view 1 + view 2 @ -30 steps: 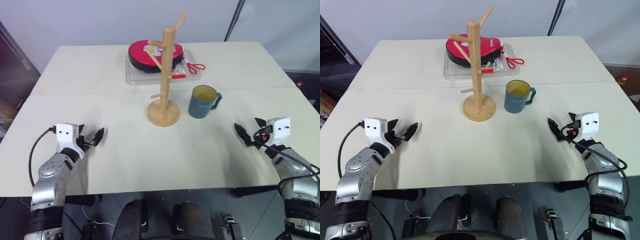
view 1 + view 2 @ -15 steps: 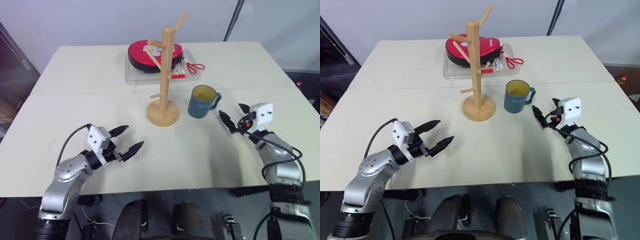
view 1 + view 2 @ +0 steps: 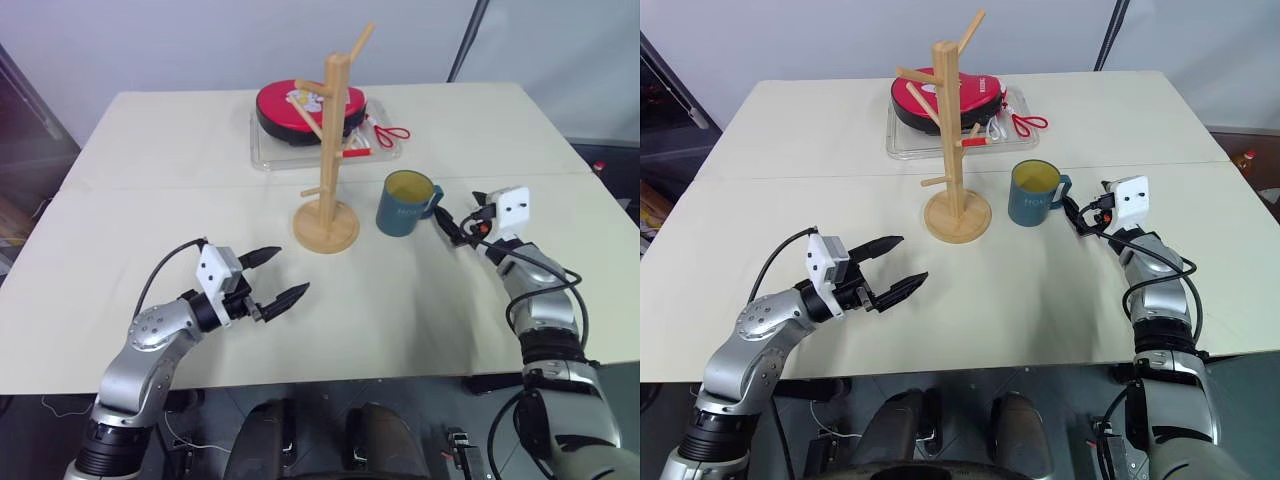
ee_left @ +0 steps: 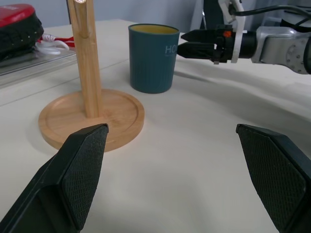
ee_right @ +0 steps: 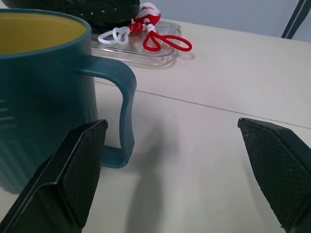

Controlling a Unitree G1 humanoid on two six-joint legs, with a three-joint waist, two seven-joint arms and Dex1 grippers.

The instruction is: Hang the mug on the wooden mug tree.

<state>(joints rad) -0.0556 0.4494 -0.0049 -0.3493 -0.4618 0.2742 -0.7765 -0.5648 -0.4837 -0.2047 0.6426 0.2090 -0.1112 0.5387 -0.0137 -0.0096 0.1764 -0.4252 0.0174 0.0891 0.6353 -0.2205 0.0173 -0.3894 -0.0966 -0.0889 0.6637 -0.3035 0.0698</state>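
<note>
A pale beige table stands before a plain light wall.

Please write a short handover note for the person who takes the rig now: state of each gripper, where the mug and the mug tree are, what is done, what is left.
Left gripper: jaws open, holding nothing, above the table in front of the wooden mug tree.
Right gripper: jaws open, holding nothing, right beside the mug's handle.
The mug stands upright on the table, just right of the tree's round base, handle toward the right gripper.
Done: the right gripper is at the handle. Nothing is grasped.
Left: close on the mug, lift it, hang its handle on a peg.
</note>
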